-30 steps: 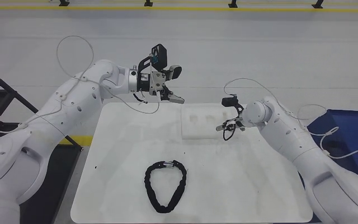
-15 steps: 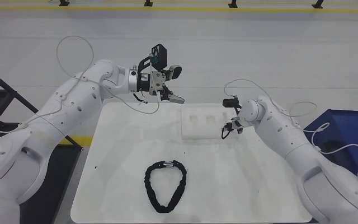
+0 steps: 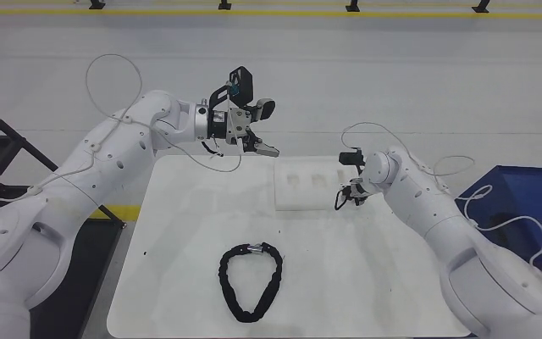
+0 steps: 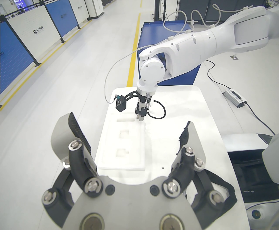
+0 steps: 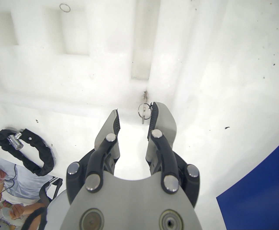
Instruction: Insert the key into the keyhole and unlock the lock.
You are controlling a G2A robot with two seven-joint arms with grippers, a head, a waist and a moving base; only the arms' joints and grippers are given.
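Near the front edge of the table (image 3: 169, 254) lies the black chain lock (image 3: 250, 282), closed in a loop. Farther back sits a white foam tray (image 3: 309, 188); a small metal ring (image 5: 65, 8) lies in one recess. At the tray's end, the right gripper (image 5: 135, 110) is closing, with the key (image 5: 143, 112) between its jaws, just beside one finger. The left gripper (image 4: 129, 119) hovers wide open over the table's far edge.

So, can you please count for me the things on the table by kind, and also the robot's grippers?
chain lock: 1
foam tray: 1
key on a ring: 1
loose metal ring, in a recess of the tray: 1
grippers: 2 (left gripper, right gripper)
Total: 6
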